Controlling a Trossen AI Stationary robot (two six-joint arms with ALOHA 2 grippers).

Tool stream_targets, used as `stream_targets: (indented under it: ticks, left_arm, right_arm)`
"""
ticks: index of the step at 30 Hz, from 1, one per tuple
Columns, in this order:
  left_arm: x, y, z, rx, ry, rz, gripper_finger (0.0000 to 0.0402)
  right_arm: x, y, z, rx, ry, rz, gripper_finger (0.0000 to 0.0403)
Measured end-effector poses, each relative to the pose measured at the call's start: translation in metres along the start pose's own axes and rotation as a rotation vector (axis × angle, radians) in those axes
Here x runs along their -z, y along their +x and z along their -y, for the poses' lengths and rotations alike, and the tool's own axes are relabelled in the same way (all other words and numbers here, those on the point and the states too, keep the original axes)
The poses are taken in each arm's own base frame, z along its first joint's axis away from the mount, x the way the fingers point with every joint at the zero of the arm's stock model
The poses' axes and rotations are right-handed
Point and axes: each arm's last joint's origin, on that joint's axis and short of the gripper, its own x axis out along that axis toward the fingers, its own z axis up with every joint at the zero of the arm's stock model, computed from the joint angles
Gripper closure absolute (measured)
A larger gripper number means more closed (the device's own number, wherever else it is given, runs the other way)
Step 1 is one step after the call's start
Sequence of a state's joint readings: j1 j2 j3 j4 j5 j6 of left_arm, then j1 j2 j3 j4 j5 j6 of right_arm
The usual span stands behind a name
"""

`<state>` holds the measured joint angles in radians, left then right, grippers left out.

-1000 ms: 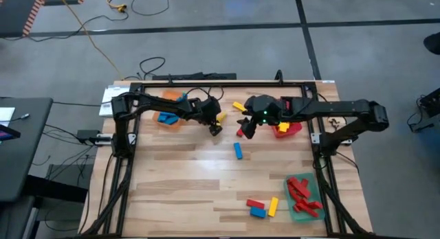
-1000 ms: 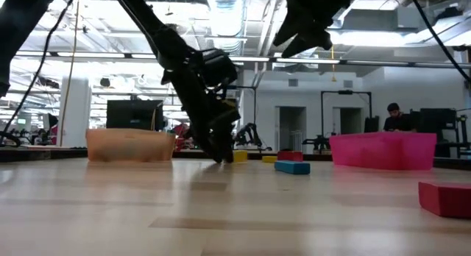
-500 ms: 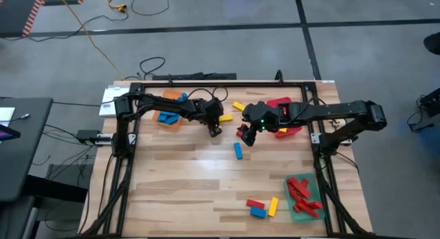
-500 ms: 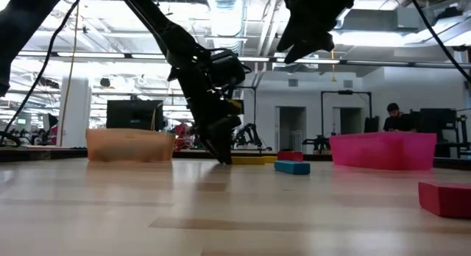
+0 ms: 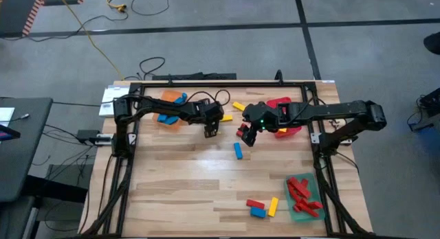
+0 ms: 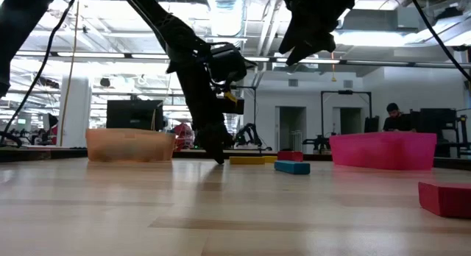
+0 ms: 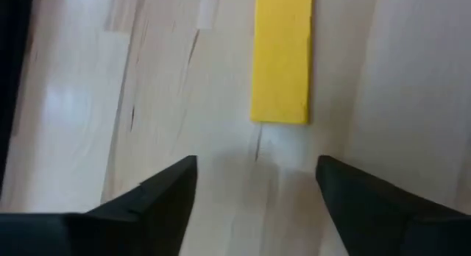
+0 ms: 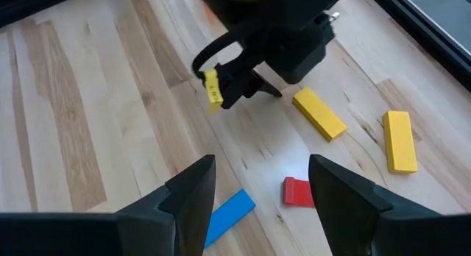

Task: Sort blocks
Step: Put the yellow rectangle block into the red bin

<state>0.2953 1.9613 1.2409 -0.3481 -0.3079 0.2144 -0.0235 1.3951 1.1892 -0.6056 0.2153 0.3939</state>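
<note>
Your left pincer is hanging low over the desk toward the far edge, left of centre; its fingers are standing apart with nothing between them; a yellow block is lying flat on the wood just ahead of the tips, not touching them.

Your right pincer is hovering near the middle of the far half, raised off the wood; its fingers are spread apart and holding nothing; a red block and a blue block are lying on the desk beneath it.

A second yellow block is sitting close to the far edge; you are seeing blue blocks in the orange tray at the far left corner; the red tray is sitting far right under the right arm; red blocks are piled in the green tray by the near right corner; red, blue and yellow blocks are lying loose just left of that tray.
</note>
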Motion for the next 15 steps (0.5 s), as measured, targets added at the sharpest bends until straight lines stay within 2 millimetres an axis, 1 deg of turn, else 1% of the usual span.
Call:
stream_targets:
  ticks: [2, 5, 10, 15]
  left_arm:
    - [-0.001, 0.003, -0.004, 0.025, 0.0, 0.02, 0.0108]
    - [-0.002, 0.006, -0.012, 0.087, -0.032, 0.058, 0.0098]
    - [-0.007, 0.008, -0.019, 0.218, -0.085, 0.165, 0.0105]
    - [-0.008, 0.009, -0.024, 0.257, -0.091, 0.193, 0.0115]
  right_arm:
    - [0.0, 0.0, 0.0, 0.0, 0.0, 0.0, 0.0168]
    - [0.001, 0.0, -0.002, -0.004, -0.004, -0.001, 0.0168]
    - [0.003, -0.001, -0.006, -0.017, -0.013, -0.003, 0.0168]
    - [0.004, -0.002, -0.01, -0.026, -0.02, -0.004, 0.0168]
